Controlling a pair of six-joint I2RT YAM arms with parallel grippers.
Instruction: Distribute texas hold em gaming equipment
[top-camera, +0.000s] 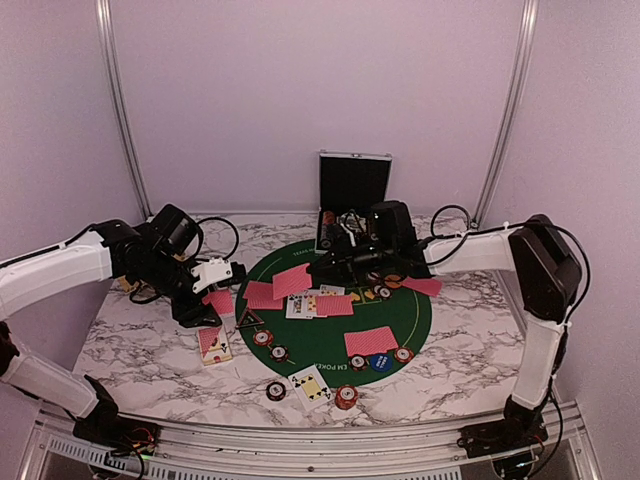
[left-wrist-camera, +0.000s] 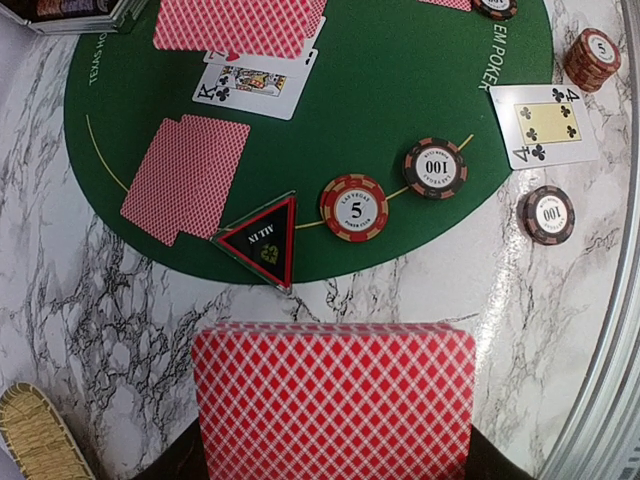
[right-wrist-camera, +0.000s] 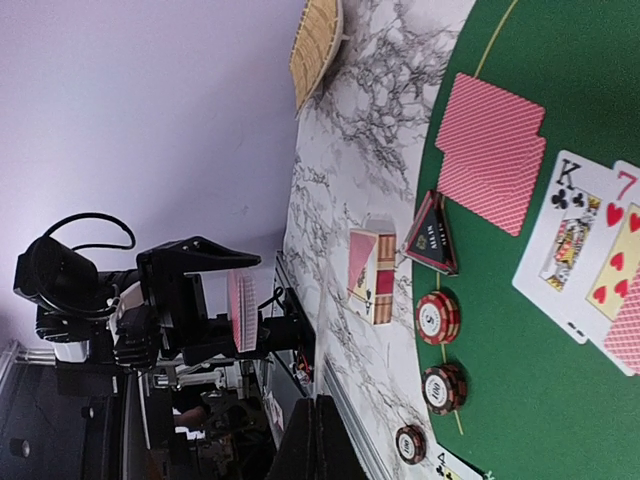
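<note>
Clearly the deal is well under way. A stack of red-backed cards (left-wrist-camera: 335, 400) sits clamped in the left tool (top-camera: 212, 297), held up above the marble counter (left-wrist-camera: 120, 330) just off the near-left edge of the green felt mat (left-wrist-camera: 400, 60).

Already laid out on the mat:
- a face-down pair (left-wrist-camera: 185, 178), with the triangular all-in token (left-wrist-camera: 262, 240) just beside it
- a king of clubs (left-wrist-camera: 255, 82), partly under more red backs
- a red chip (left-wrist-camera: 353, 208) and a dark chip (left-wrist-camera: 435, 167) on the yellow line
- a second face-down pair (top-camera: 370, 342), with a blue disc (top-camera: 379, 362) beside it

Off the mat lie a four of clubs (left-wrist-camera: 545, 125), a dark chip (left-wrist-camera: 547, 215) and a short chip stack (left-wrist-camera: 590, 58).

The right tool (top-camera: 320, 266) hovers over the far middle of the mat with its jaws closed, and I see a red-backed card in it. Behind it the chip case (top-camera: 352, 185) stands open with chips inside. A straw basket (left-wrist-camera: 35, 440) sits at the counter's left edge.

Several places look served with cards and chips. With a stack in hand and the case not emptied, I judge that more dealing and more chips remain.
</note>
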